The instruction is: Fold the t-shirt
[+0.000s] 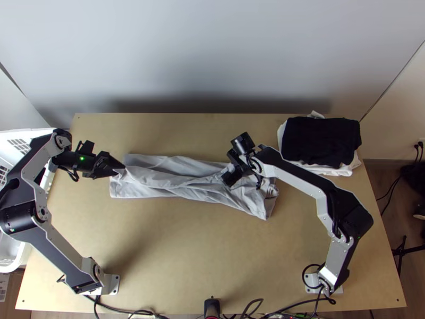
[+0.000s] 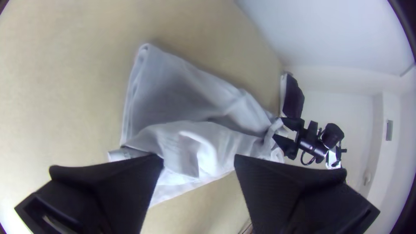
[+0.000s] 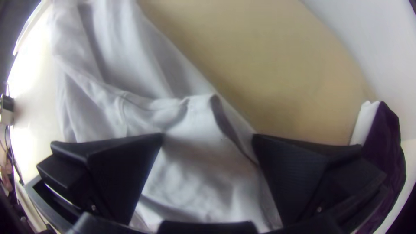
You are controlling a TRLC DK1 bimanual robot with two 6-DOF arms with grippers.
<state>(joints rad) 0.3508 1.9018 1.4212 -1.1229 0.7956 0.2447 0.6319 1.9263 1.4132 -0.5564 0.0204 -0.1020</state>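
Note:
The light grey t-shirt point(image 1: 196, 183) lies as a long, folded and creased strip across the table. My left gripper point(image 1: 120, 167) is at its left end; in the left wrist view a raised fold of the t-shirt point(image 2: 182, 143) shows between and beyond the parted fingers of the left gripper point(image 2: 199, 159). Over the strip's right part is my right gripper point(image 1: 231, 166). In the right wrist view, the right gripper point(image 3: 209, 138) has its fingers wide apart, with the rumpled t-shirt point(image 3: 195, 173) between and below them. Whether any finger touches the cloth is unclear.
At the table's back right lies a pile of folded cloth, black point(image 1: 320, 141) on top of white point(image 1: 340, 170). A white basket point(image 1: 40, 133) stands off the left edge. Bare tabletop point(image 1: 196, 255) lies in front of the strip, and a wall rises behind.

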